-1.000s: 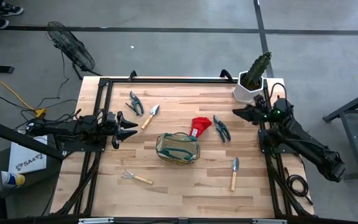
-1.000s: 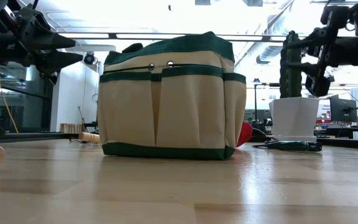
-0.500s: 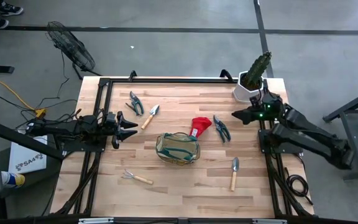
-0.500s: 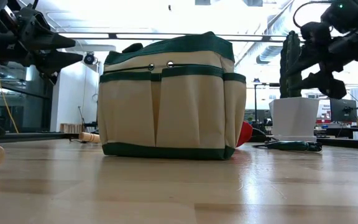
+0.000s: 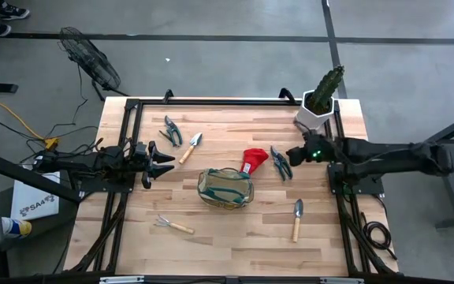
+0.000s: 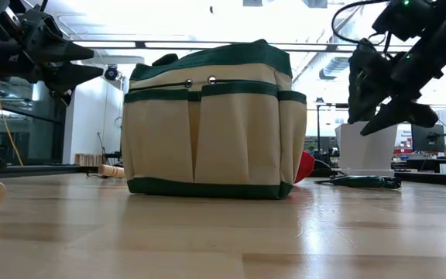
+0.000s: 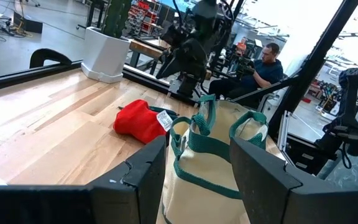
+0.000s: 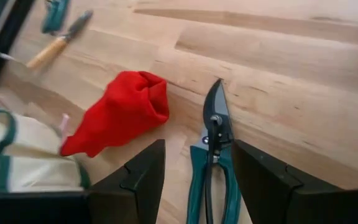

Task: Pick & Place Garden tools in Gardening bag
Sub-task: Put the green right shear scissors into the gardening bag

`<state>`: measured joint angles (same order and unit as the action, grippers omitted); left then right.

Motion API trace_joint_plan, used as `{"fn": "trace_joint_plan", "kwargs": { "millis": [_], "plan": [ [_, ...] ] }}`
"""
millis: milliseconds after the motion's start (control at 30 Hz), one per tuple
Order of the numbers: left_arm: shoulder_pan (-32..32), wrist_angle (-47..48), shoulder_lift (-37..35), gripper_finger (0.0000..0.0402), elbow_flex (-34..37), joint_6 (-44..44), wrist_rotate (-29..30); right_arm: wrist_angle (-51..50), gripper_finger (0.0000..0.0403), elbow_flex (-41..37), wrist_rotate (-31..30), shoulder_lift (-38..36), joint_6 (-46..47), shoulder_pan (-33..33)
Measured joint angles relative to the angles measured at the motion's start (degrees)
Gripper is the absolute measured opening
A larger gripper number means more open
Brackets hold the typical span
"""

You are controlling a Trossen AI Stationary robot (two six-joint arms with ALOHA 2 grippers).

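1. The bench (image 5: 235, 237) is a pale wooden top in a dark frame, and both arms reach in from its two sides.
2. The gardening bag (image 5: 225, 188) stands upright near the middle of the bench, mouth open, tan with green trim (nothing I can see lies inside it).
3. A cactus in a white pot (image 5: 320, 101) sits at the far right corner.
4. The right gripper (image 5: 293, 153) hangs above the bench just beside the pruning shears (image 5: 280, 162), its fingers spread apart and holding nothing; the right wrist view looks straight down on those shears (image 8: 213, 165) between the fingers.
5. The left gripper (image 5: 166, 163) waits over the left edge of the bench, fingers released and empty, pointing toward the bag.
6. The red glove (image 5: 253, 160) lies between the bag and the shears, touching the bag's far side.
7. A second pair of shears (image 5: 171, 131) and a trowel (image 5: 191, 147) lie side by side at far left.
8. Another trowel (image 5: 296, 219) lies near the right front.
9. The hand rake (image 5: 173, 226) lies at front left, well apart from the bag.
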<state>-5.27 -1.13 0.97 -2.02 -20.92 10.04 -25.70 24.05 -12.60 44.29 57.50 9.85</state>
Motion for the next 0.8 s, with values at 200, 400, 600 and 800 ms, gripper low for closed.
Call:
{"fn": "trace_joint_plan", "kwargs": {
  "millis": [200,400,600,800],
  "plan": [
    [0.0,0.0,0.0,0.0174,0.0,0.0,0.0,4.9,0.0176,0.0,-2.6,9.9,5.6,-4.7],
    [0.0,0.0,0.0,0.0174,0.0,0.0,0.0,7.9,0.0176,0.3,-4.1,18.4,9.9,-6.0],
    [0.0,0.0,0.0,0.0174,0.0,0.0,0.0,5.5,0.0176,5.9,-7.2,25.1,5.5,-6.1],
    [0.0,0.0,0.0,0.0174,0.0,0.0,0.0,-3.5,0.0176,12.7,-9.1,32.1,4.2,-6.1]
  ]
}}
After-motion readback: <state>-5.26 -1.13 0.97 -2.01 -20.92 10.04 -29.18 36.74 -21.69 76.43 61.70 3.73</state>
